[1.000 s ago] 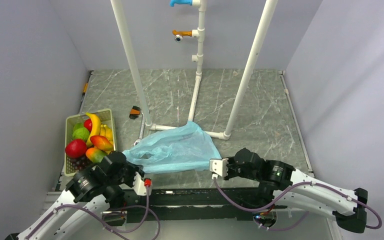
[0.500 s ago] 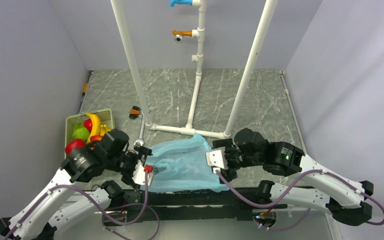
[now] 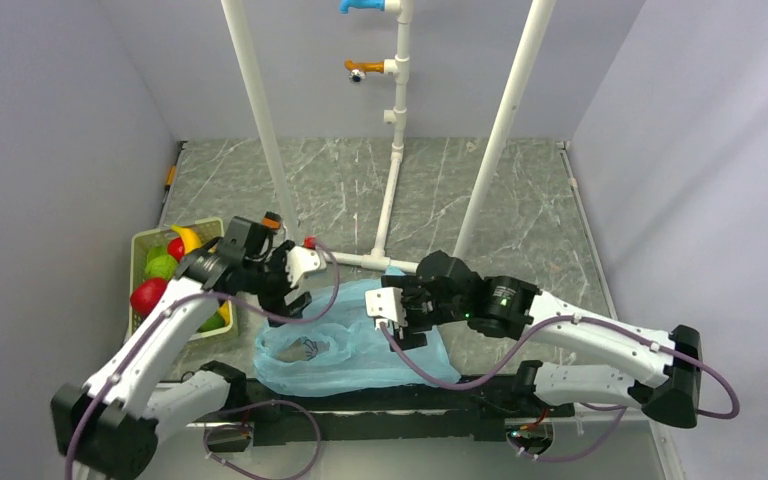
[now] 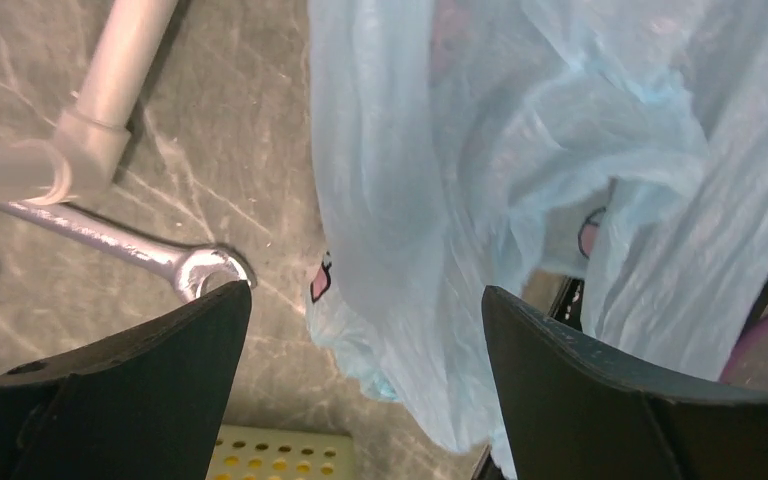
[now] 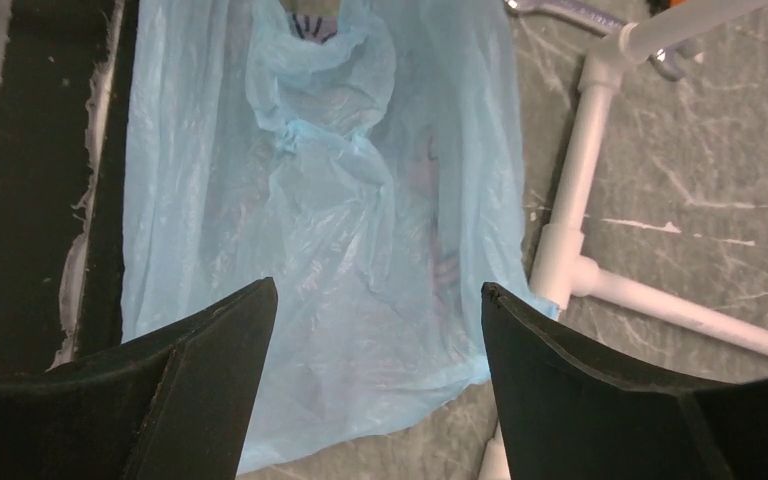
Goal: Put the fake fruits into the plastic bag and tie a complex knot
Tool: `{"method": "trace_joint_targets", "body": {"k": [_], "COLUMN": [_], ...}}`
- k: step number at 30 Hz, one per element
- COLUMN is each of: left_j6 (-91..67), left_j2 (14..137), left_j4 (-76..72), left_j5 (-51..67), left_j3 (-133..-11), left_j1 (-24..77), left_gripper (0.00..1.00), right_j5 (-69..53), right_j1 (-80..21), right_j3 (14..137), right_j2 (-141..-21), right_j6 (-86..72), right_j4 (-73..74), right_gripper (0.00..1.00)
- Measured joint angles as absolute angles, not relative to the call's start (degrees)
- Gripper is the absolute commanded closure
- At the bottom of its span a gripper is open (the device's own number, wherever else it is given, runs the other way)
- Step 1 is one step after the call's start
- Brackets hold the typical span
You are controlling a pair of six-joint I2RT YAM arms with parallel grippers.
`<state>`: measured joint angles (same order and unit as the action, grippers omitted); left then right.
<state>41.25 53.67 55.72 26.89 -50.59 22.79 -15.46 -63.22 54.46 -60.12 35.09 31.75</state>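
The light-blue plastic bag (image 3: 345,340) lies flat and crumpled near the table's front edge, its mouth area puckered (image 5: 290,130). No knot is in view. The fake fruits (image 3: 165,270) sit in a yellow-green basket (image 3: 142,243) at the left: red, green and a banana. My left gripper (image 3: 288,288) hovers open over the bag's left edge (image 4: 410,250), nothing between its fingers (image 4: 120,390). My right gripper (image 3: 407,322) hangs open above the bag's right part (image 5: 340,230), holding nothing. The gap of the left gripper (image 4: 365,295) and of the right gripper (image 5: 378,288) both frame bag plastic.
A white PVC pipe frame (image 3: 390,262) stands just behind the bag, its foot close to the right fingers (image 5: 575,230). A metal wrench (image 4: 130,245) lies by the left pipe foot. The basket's corner (image 4: 280,455) is beside the left gripper. The black front edge (image 5: 50,150) borders the bag.
Both arms rose from the near edge; the left swung forward, the right mainly left over the bag. Both grippers went from shut to open. The bag slid toward the front edge.
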Motion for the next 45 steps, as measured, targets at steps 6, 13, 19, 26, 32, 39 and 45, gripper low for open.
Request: {"method": "trace_joint_targets", "body": {"k": [6, 13, 19, 26, 32, 39, 45], "left_j6": [35.3, 29.5, 22.4, 11.0, 4.8, 1.0, 3.6], "left_j2": [67.1, 73.2, 81.8, 82.1, 82.6, 84.2, 84.0], "left_j4": [48.8, 42.2, 40.2, 39.0, 37.4, 36.1, 37.2], "left_j5": [30.6, 33.0, 35.2, 39.6, 40.3, 42.5, 42.7], "left_j3": [-51.1, -49.6, -51.1, -56.0, -56.1, -56.1, -56.3], "left_j1": [21.1, 22.4, 24.4, 24.8, 24.4, 24.3, 24.1], "left_gripper": [0.14, 0.41, 0.99, 1.0, 1.0, 1.0, 1.0], "right_j5": [-12.7, -13.2, -21.5, -22.0, -19.6, -13.1, -10.0], "right_j1": [-62.9, -62.5, -64.6, -74.9, -80.5, -82.3, -82.3], "right_j3": [45.5, 45.0, 50.0, 49.2, 48.1, 44.0, 37.2], "right_j2": [-57.2, -48.1, -50.6, -61.0, -66.2, -77.5, -79.1], "right_j6": [35.1, 34.1, 30.5, 31.0, 32.3, 36.5, 41.6], "right_j4": [27.4, 28.1, 27.6, 21.2, 14.5, 5.0, 6.2], "right_gripper": [0.23, 0.15, 0.1, 0.09, 0.09, 0.18, 1.0]}}
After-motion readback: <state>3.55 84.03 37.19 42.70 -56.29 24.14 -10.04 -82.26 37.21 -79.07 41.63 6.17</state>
